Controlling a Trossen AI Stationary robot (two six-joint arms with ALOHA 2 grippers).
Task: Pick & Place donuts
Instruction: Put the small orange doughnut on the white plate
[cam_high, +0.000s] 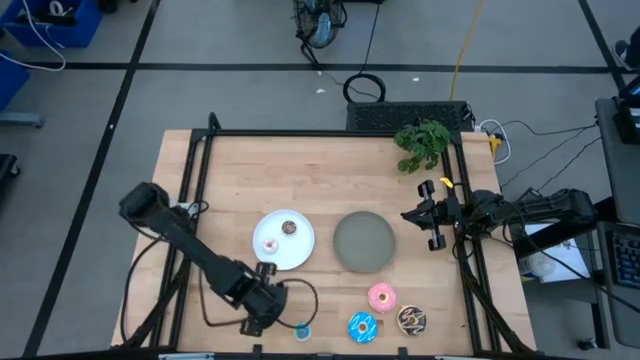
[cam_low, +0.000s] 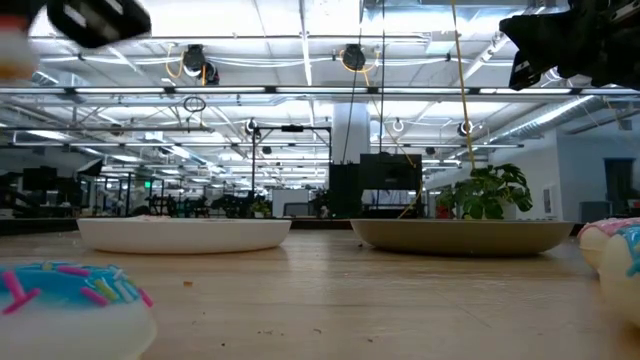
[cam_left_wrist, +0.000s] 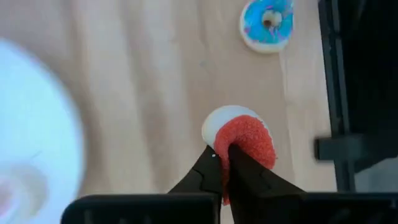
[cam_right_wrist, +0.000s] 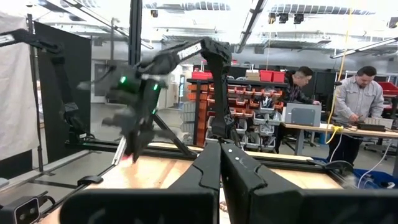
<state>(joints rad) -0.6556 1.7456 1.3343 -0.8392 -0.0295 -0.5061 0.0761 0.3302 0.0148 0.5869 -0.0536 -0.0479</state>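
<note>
Red (cam_left_wrist: 249, 140) is the small donut nearest my left wrist lens, pinched edge-on between the closed fingers of my left gripper (cam_left_wrist: 225, 163), its ring standing on edge above the bare wood near the table's (cam_high: 230, 160) front edge. Counting from above: two small donuts, a brown one (cam_high: 290, 228) and a white one (cam_high: 268, 244), lie flat on the white plate (cam_high: 300, 250). One small blue donut (cam_high: 303, 331) lies flat by the front edge. Three larger ones lie flat front right: pink (cam_high: 382, 296), blue with white zigzag icing, chocolate sprinkled (cam_high: 411, 319). One grey plate (cam_high: 364, 241) sits beside the white one. My right gripper (cam_high: 437, 214) waits at the right edge, fingers together. No writing is legible.
</note>
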